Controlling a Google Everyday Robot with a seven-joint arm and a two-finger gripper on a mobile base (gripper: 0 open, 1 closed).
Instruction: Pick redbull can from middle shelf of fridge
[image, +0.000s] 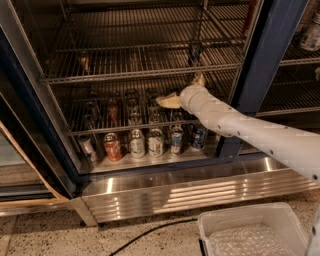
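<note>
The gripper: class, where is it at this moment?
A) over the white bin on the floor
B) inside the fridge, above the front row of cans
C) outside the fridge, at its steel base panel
B: the gripper is inside the fridge, above the front row of cans, well away from the white bin.

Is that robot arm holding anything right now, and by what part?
Nothing, it seems: the gripper hangs bare inside the fridge, above the front row of cans, with no can in it.
</note>
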